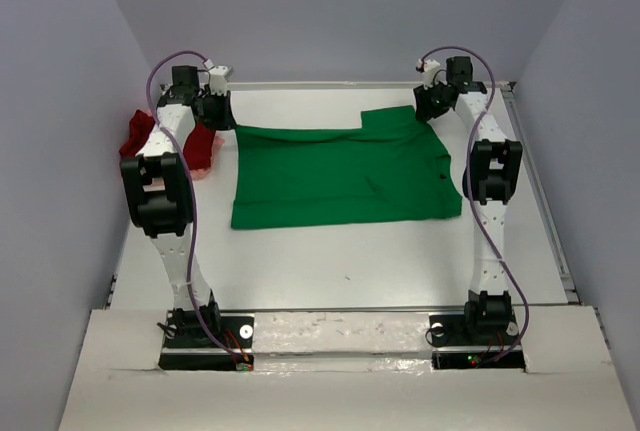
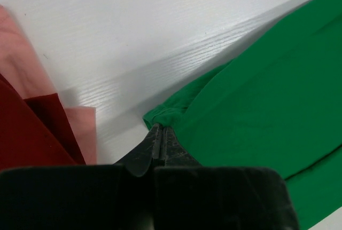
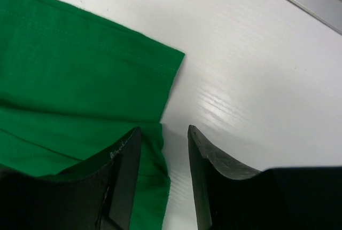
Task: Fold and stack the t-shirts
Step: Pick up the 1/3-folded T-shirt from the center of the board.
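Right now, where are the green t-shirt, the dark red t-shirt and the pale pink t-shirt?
green t-shirt [image 1: 340, 176]: top external view, middle of its body.
dark red t-shirt [image 2: 26, 134]: left wrist view, lower-left cloth.
pale pink t-shirt [image 2: 16, 64]: left wrist view, flat left part.

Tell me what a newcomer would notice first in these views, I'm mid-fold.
The bright green t-shirt dominates, spread flat in the middle of the table. The left gripper is shut on its bunched far-left corner, while the right gripper straddles its far-right edge with the jaws apart. A dark red t-shirt and a pale pink t-shirt lie heaped at the table's left edge.
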Motion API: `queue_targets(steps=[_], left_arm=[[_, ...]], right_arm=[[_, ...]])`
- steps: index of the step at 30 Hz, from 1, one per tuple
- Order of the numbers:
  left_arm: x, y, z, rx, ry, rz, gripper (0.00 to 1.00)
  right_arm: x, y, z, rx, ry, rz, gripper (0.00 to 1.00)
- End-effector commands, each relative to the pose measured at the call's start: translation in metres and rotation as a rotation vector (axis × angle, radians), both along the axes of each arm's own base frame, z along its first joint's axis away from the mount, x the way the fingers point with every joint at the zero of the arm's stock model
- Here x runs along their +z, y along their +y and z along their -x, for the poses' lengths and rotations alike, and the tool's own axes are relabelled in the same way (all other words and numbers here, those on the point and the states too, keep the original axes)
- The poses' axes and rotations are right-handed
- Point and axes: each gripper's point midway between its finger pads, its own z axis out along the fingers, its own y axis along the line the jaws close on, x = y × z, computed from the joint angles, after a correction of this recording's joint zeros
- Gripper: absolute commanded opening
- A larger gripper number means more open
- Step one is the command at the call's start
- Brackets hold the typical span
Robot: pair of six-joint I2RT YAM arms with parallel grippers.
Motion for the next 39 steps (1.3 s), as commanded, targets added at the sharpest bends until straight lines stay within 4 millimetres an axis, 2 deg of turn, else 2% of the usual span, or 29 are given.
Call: queue_targets(steps=[1, 2, 8, 16, 24, 39], left_arm=[[0.027, -0.002, 0.002, -0.006, -0.06, 0.004, 0.0], [0.027, -0.002, 0.001, -0.005, -0.061, 0.002, 0.0], [0.028, -0.001, 0.001, -0.005, -0.065, -0.002, 0.0], [0.028, -0.001, 0.001, -0.006, -0.064, -0.003, 0.0], [0.028, -0.002, 0.001, -0.01, -0.065, -0.004, 0.0], [0.025, -0.002, 0.0, -0.013, -0.063, -0.004, 0.0]], right_arm=[[0.021, 0.008, -0.017, 0.028, -0.082, -0.01, 0.45], [0.02, 0.014, -0.016, 0.037, -0.079, -0.011, 0.45], [0.015, 0.017, -0.011, 0.052, -0.053, -0.021, 0.45], [0.002, 0.015, -0.004, 0.057, -0.021, -0.006, 0.45], [0.004, 0.015, -0.002, 0.062, -0.015, -0.004, 0.45], [-0.009, 0.014, 0.013, 0.101, 0.045, 0.023, 0.4]])
